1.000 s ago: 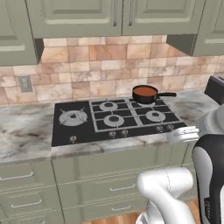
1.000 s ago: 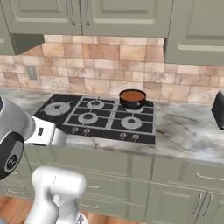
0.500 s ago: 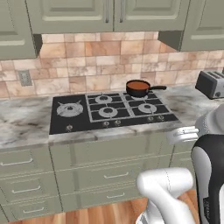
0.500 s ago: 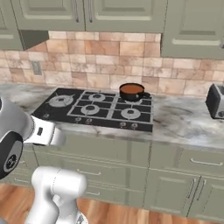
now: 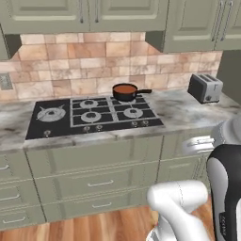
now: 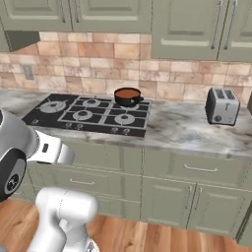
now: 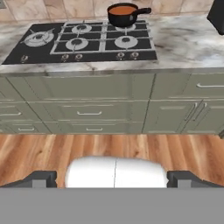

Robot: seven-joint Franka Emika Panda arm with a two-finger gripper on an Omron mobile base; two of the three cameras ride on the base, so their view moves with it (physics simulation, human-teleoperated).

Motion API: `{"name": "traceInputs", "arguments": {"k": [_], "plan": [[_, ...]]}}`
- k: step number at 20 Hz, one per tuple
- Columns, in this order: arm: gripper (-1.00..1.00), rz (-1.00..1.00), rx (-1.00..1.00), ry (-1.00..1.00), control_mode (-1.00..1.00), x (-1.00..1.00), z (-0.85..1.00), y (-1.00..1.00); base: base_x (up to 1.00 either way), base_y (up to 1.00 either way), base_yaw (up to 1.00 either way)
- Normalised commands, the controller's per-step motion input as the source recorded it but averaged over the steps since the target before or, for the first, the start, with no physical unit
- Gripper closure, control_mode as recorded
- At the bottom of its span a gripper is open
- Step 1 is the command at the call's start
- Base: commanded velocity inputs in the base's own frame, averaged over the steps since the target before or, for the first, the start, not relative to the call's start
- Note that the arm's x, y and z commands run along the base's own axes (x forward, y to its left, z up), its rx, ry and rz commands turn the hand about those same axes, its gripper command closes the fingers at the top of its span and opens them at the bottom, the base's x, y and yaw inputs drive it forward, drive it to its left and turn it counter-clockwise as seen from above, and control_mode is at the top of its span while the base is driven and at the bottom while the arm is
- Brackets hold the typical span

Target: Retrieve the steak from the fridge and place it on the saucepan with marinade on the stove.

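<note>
A: Steak first, and we cannot say where it lies; it must sit inside the fridge, and nothing in front of us lets us place either one

B: Agreed. What we do have is the stove point(image 5: 94, 115) set into the marble counter point(image 5: 181, 110), with the saucepan with marinade point(image 5: 124, 92) on its rear right burner, handle pointing right toward the toaster point(image 5: 205, 87)

A: And the gripper point(image 7: 116, 178)?

B: In the hand view its two dark tips stand far apart at the bottom edge, with nothing between them. So the claw is spread wide and carries nothing

A: Which way does the pan lie from it?

B: Straight ahead and up across the floor. The hand looks over the wooden floor point(image 7: 109, 148) at the cabinet drawers point(image 7: 89, 113), and the saucepan point(image 7: 124, 14) sits beyond them near the top of that view, well apart from the tips

A: So the pan is only the drop-off point

B: Yes. We judge the fetch step has not begun: the coming move depends on bringing the fridge ahead of the open claw, and we cannot tell which way it lies
</note>
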Motion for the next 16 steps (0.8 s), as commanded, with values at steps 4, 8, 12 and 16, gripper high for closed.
{"name": "traceInputs", "arguments": {"k": [4, 8, 12, 16], "plan": [[-1.0, 0.0, 0.0, 0.0, 1.0, 0.0, 0.0, 0.0, -0.23, -0.62, 0.0], [-1.0, 0.0, 0.0, 0.0, 1.0, 0.0, 0.0, 0.0, -0.09, -0.71, 0.01], [-1.0, 0.0, 0.0, 0.0, 1.0, 0.0, 0.0, 0.0, -0.08, -0.7, 0.02], [-1.0, 0.0, 0.0, 0.0, 1.0, 0.0, 0.0, 0.0, -0.1, -0.66, 0.04]]}}
